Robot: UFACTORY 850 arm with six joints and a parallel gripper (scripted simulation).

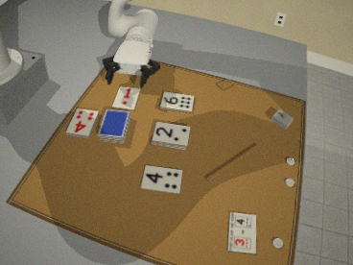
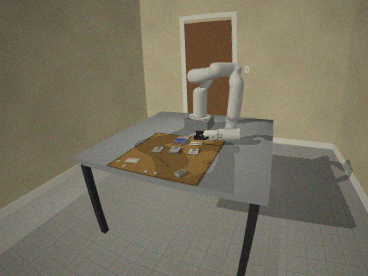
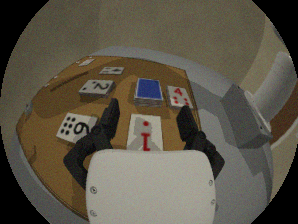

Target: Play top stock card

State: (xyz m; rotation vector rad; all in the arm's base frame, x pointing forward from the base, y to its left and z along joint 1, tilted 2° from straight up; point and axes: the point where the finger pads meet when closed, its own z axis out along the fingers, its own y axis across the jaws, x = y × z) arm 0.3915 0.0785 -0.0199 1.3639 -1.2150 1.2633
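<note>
My gripper [image 1: 127,78] is open and empty, low over the far left edge of the brown card cloth [image 1: 168,158]. A face-up red 1 card [image 1: 126,97] lies flat on the cloth just in front of the fingertips. In the wrist view it shows between the spread fingers as a card [image 3: 144,135]. The blue face-down stock [image 1: 114,124] lies nearer the camera, with the red 4 [image 1: 82,121] to its left. Face-up piles show a black 6 [image 1: 177,102], a black 2 [image 1: 171,135] and a black 4 [image 1: 162,179].
A small grey block [image 1: 282,117] sits at the cloth's right edge, a thin dark stick [image 1: 232,162] lies right of centre, and three white discs [image 1: 290,181] line the right side. A reference card [image 1: 242,232] lies at the front right. The arm's base [image 2: 200,120] stands behind the cloth.
</note>
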